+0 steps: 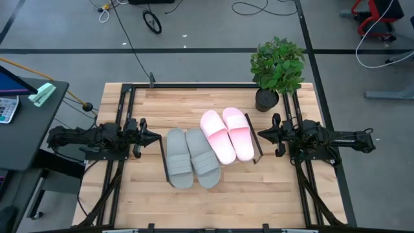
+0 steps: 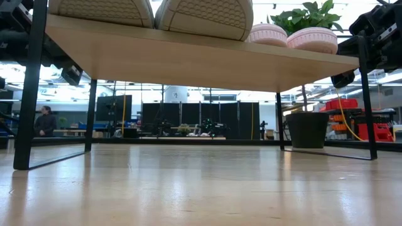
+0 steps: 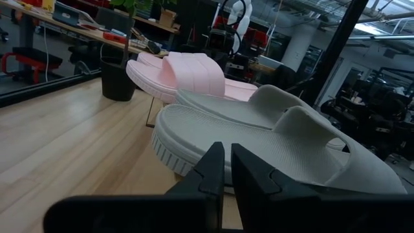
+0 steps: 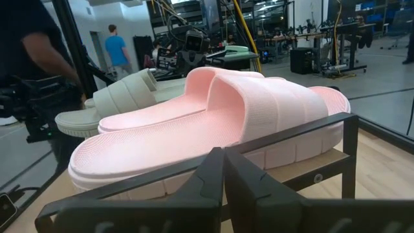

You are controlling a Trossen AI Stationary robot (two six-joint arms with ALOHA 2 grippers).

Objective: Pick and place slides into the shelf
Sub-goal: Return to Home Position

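Observation:
Two pale grey slides and two light pink slides lie side by side, soles down, on the shelf, a light-wood board on thin black end frames in the middle of the table. My left gripper hangs level and shut just left of the grey pair, which fills its wrist view. My right gripper hangs level and shut just right of the pink pair, behind the shelf's end frame. Neither touches anything.
A potted plant stands at the table's far right corner. Black rails run along the table's left, right and far sides. Bare wood lies in front of the shelf. People show in the room behind.

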